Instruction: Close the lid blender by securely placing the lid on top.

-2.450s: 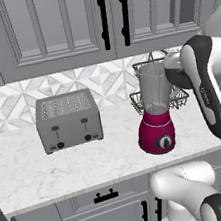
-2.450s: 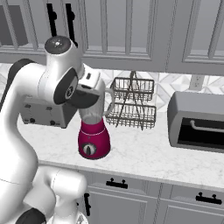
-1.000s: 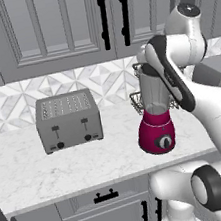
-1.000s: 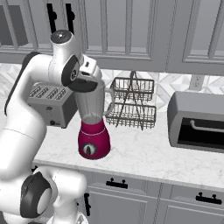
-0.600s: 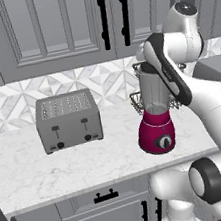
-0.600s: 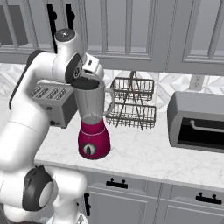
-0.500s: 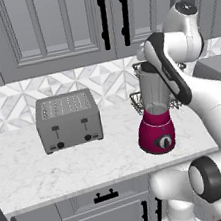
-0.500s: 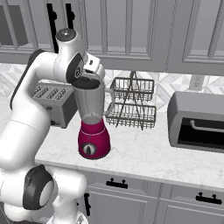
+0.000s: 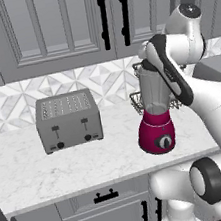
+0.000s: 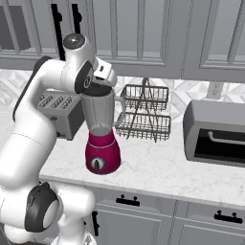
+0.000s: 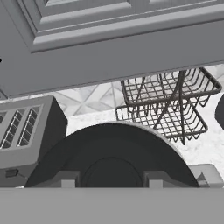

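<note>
Gripper: at the top of the blender jar, fingers clenched on the lid. In the hand view the fingertips sit either side of the knob in the middle of the black disc.

Lid: round, black, flat. Lies level across the jar mouth; a thin pale rim of the jar shows along its far edge. Whether it is fully seated cannot be told.

Blender: magenta base with black dial, clear tapered jar with side handle, standing upright on the marble counter, near its front edge. Jar appears to hold nothing.

Step in hand, as judged: pressing the lid home. Best done by keeping the disc level and centred on the rim, pushing straight down, and letting go only once it sits flush; a sideways pull could tip the tall jar.

Wire rack: two tiers, just behind and right of the blender, nothing in its baskets.

Toaster: grey, left of the blender, well apart; slots show nothing inside.

Oven: grey countertop unit, far right, door shut.
</note>
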Controlling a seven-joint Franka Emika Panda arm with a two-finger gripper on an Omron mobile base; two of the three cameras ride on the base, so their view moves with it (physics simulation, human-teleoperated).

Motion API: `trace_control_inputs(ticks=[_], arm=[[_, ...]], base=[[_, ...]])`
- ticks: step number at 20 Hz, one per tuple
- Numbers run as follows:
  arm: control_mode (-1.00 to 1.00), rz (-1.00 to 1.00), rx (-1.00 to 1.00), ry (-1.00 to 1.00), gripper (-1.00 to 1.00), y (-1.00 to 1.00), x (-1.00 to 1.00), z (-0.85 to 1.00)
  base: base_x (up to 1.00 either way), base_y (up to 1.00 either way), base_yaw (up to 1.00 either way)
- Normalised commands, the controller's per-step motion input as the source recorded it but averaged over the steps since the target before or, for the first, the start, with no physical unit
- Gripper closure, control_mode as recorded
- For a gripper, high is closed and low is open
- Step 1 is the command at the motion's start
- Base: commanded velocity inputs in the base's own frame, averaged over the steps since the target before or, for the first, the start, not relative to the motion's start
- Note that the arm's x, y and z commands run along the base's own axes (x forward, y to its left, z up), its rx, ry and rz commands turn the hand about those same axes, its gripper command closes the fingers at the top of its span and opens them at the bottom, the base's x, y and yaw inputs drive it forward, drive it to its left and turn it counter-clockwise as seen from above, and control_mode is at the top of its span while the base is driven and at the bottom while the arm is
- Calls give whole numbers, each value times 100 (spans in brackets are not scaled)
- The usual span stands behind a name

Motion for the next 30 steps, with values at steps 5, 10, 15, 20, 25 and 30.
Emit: trace_control_inputs(ticks=[5, 10, 15, 20, 25, 30], arm=[[-100, 0, -4, -15, 100, 0, 0, 0], [-100, 0, -7, -1, 100, 0, 7, 0], [-100, 0, -6, 0, 100, 0, 15, 0], [-100, 0, -5, 0, 100, 0, 4, 0], [-100, 0, -2, -3, 100, 1, 6, 0], [-100, 0, 0, -3, 100, 8, 14, 0]], base=[[0, 0, 0], [0, 0, 0], [0, 0, 0], [0, 0, 0], [0, 0, 0], [0, 0, 0]])
